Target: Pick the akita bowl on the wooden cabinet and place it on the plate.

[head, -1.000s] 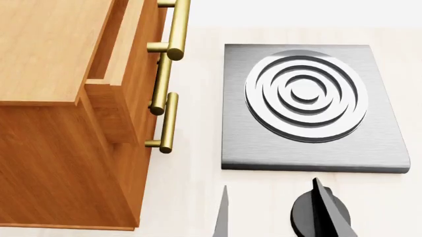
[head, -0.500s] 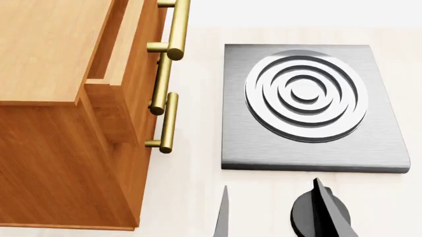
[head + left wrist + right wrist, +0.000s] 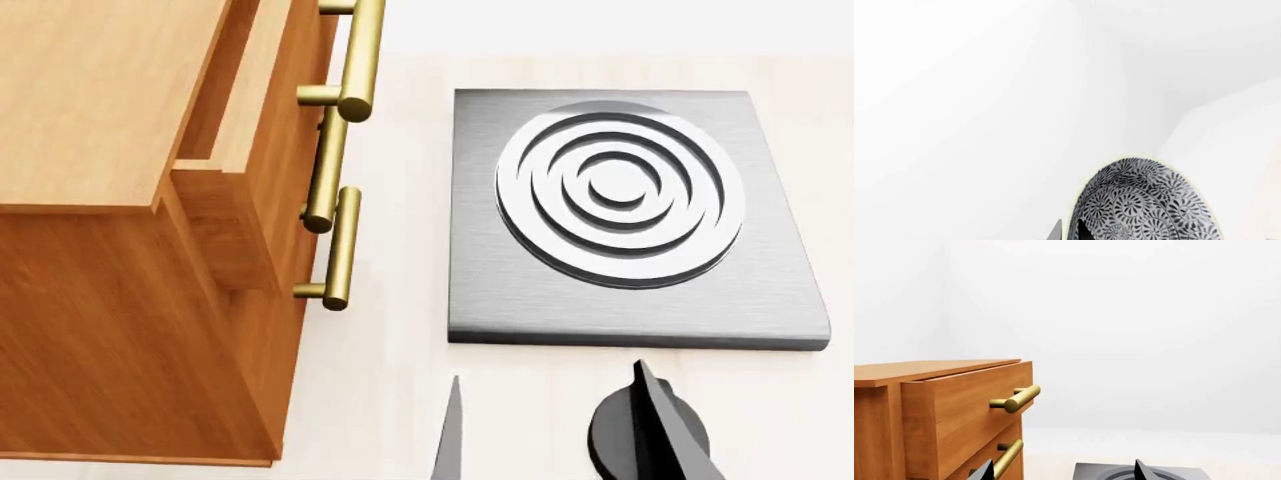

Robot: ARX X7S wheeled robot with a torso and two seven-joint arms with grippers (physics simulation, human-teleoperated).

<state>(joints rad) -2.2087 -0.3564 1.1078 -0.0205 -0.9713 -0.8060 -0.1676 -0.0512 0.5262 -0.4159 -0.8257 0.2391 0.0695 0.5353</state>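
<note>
The akita bowl (image 3: pixel 1147 205) is cut off beside the left hand (image 3: pixel 1069 232), whose grip I cannot tell; the right hand (image 3: pixel 1064 471) is wide.

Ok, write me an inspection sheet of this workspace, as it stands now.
Surface: pale tabletop, bare between the cabinet and the stove plate.
Job's things: wooden cabinet at head view's left, no bowl on the part of its top that shows. Akita bowl shows only in the left wrist view, against a white background. Plate: nothing seen.
Clutter: grey stove plate with raised rings, right of the cabinet.
Grippers: left end effector has its fingertips either side of the bowl's rim; grip cannot be confirmed. Right end effector is open and empty, facing the cabinet and stove plate.
Cables: nothing seen.
Surroundings: plain white walls.
</note>
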